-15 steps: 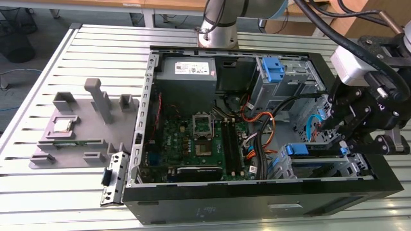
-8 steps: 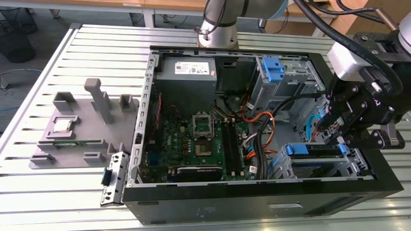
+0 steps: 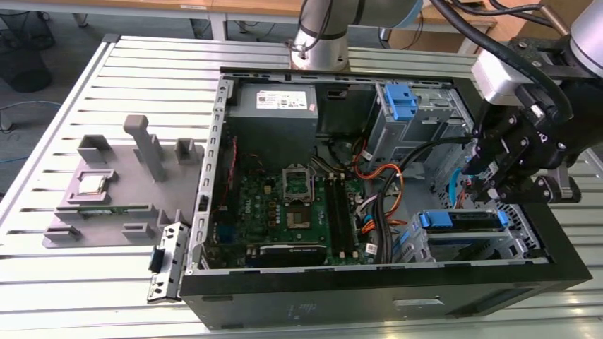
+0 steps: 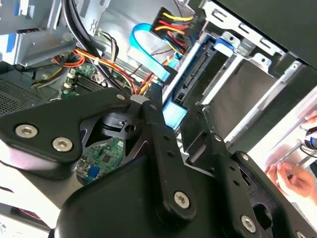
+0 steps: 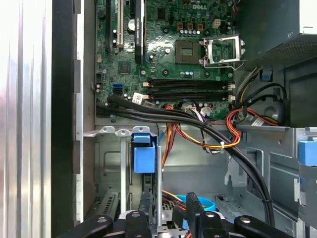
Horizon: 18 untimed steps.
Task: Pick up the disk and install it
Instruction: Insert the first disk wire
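Note:
The disk (image 3: 468, 220), silver with a blue bracket, sits in the lower drive bay at the exterior view's right of the open computer case (image 3: 377, 296). My gripper (image 3: 492, 185) hangs just above that bay. In the second wrist view the gripper (image 4: 179, 106) is open, its black fingers (image 4: 159, 130) spread on either side of the disk's (image 4: 194, 74) edge and a light blue part. In the first wrist view the disk (image 5: 154, 191) shows edge-on under its blue bracket tab (image 5: 143, 157), inside the gap of the gripper (image 5: 168, 204). Whether a finger touches it I cannot tell.
Black, orange and red cables (image 5: 208, 130) cross the case beside the bay. The motherboard (image 3: 292, 205) fills the middle, with a grey box bearing a white sticker (image 3: 273, 102) behind it. An upper cage carries a blue latch (image 3: 400, 102). A grey fixture (image 3: 113, 191) lies on the slatted table. A hand (image 4: 292, 173) is nearby.

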Available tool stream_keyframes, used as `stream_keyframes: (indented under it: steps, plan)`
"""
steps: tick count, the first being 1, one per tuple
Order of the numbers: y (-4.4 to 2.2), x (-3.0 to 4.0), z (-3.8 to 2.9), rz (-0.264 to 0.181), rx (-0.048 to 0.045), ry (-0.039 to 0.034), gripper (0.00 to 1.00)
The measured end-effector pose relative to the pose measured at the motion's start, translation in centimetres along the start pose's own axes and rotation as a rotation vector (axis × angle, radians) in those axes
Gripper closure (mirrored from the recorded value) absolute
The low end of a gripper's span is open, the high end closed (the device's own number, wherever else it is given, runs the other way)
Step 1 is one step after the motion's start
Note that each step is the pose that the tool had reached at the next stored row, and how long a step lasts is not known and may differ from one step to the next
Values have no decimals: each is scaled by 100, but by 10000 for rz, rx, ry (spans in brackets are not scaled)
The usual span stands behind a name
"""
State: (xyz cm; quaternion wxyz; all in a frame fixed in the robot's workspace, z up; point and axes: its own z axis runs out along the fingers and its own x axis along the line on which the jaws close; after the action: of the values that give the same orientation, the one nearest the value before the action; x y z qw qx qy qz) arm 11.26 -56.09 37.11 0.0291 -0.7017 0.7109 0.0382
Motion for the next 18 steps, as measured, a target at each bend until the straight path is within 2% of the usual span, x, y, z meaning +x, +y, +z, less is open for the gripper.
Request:
stream_keyframes:
  steps: [4,13,18]
  plan:
    - [-12,-39,13,-1,0,1,58]
    - [-141,-75,34,-2,0,4,58]
    - [-167,-96,77,0,1,100,58]
